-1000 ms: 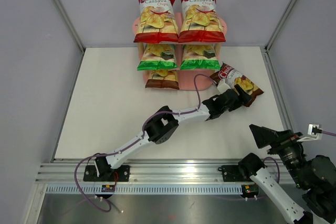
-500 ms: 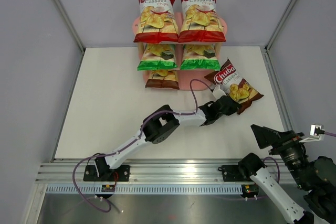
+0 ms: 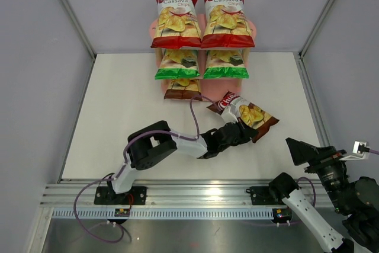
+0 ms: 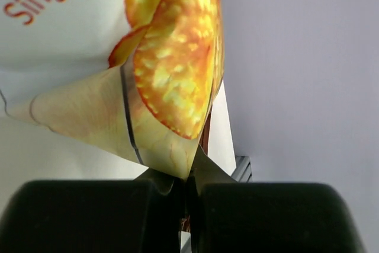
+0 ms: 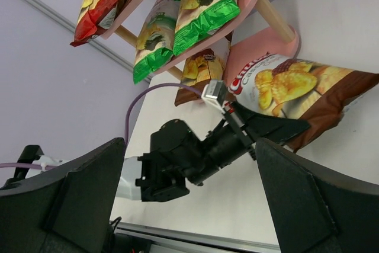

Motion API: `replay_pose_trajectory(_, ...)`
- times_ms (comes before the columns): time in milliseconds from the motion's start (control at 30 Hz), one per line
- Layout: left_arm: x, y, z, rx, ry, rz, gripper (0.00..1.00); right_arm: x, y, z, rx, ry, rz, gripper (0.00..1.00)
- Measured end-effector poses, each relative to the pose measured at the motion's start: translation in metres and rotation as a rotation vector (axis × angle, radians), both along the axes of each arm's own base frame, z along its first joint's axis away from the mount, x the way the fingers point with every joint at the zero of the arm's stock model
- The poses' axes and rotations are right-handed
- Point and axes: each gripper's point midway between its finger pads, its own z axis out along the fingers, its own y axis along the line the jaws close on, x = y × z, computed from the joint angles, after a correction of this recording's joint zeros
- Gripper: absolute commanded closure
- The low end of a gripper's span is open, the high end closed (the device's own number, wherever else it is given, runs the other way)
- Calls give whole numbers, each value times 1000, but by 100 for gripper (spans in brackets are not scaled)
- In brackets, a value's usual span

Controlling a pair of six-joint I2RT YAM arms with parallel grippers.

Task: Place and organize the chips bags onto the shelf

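Note:
My left gripper [image 3: 239, 130] is shut on the side edge of a dark brown chips bag [image 3: 244, 112], which hangs tilted in front of the pink shelf [image 3: 253, 28]. Up close in the left wrist view, the bag [image 4: 172, 81] is pinched between the gripper's [image 4: 186, 185] black fingers. On the shelf, two red bags [image 3: 176, 21] stand on the top tier and two green bags [image 3: 177, 63] on the middle one. One brown bag [image 3: 182, 89] sits at the left of the bottom tier. My right gripper [image 3: 303, 151] hovers open and empty at the near right.
The left arm [image 3: 151, 146] folds across the middle of the white table [image 3: 118, 111], its purple cable looping above it. Grey walls enclose the table on three sides. A metal rail [image 3: 189, 197] runs along the near edge. The shelf's bottom board [image 5: 254, 54] shows bare pink beside the brown bag.
The left gripper closed on the brown bag to the right of the shelf. It then carried the bag left and nearer as the arm folded back. The right arm barely moved.

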Motion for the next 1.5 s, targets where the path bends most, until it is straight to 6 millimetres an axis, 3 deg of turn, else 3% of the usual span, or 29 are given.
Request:
replay_pose_trajectory(200,-14,54,24,-42,-26,29,100,5,1,-3,-7,5,-11,1)
replay_pose_trajectory(333,-24,93,39,-59,-44,59,100,18,14,-10,-21,41,5,1)
replay_pose_trajectory(533,-35,151,66,-94,-102,112,100,46,62,-38,28,152,120,1)
replay_pose_trajectory(700,-41,195,85,-115,-178,160,100,64,108,-74,147,286,232,1)
replay_pose_trajectory(867,-46,225,103,-111,-274,191,100,79,147,-107,261,451,310,1)
replay_pose_trajectory(1033,-52,242,112,-94,-368,187,100,92,179,-127,386,584,369,1)
replay_pose_trajectory(1167,-55,245,118,-75,-433,166,100,100,198,-136,454,653,406,1)
replay_pose_trajectory(1500,-77,227,138,-115,-576,31,100,116,229,-112,582,630,524,0)
